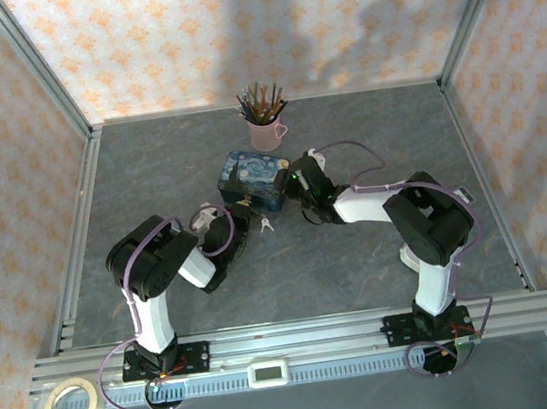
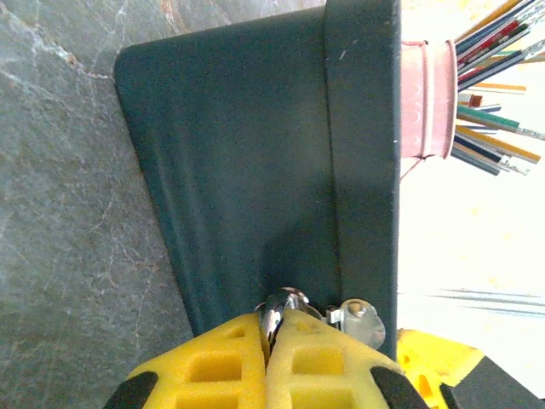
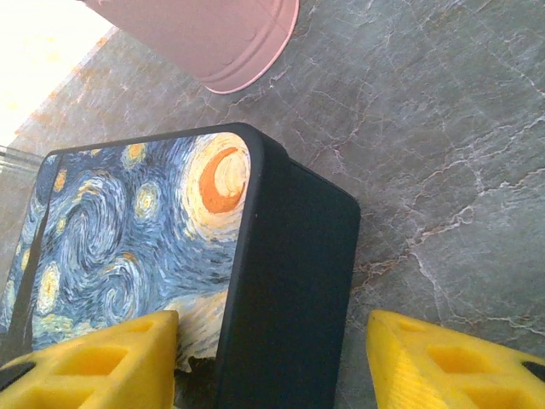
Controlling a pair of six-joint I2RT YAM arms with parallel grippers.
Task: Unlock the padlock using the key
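Note:
The blue starry-night tin (image 1: 250, 179) stands mid-table, with both grippers at it. My left gripper (image 2: 274, 319) is shut on a small curved piece of shiny metal, seemingly the padlock (image 2: 285, 302) and its shackle, pressed against the tin's dark side (image 2: 238, 153). A silvery tab with a hole (image 2: 359, 322) sits just right of the pads. In the top view the left gripper (image 1: 237, 209) is at the tin's near-left side. A tiny pale key (image 1: 265, 226) lies on the table just in front of the tin. My right gripper (image 3: 272, 341) is open and straddles the tin's corner (image 3: 289, 281).
A pink cup (image 1: 266, 130) of coloured pencils stands just behind the tin. A roll of tape (image 1: 73, 407) lies outside the frame at the near left. Metal rails and patterned walls border the grey table (image 1: 363, 273).

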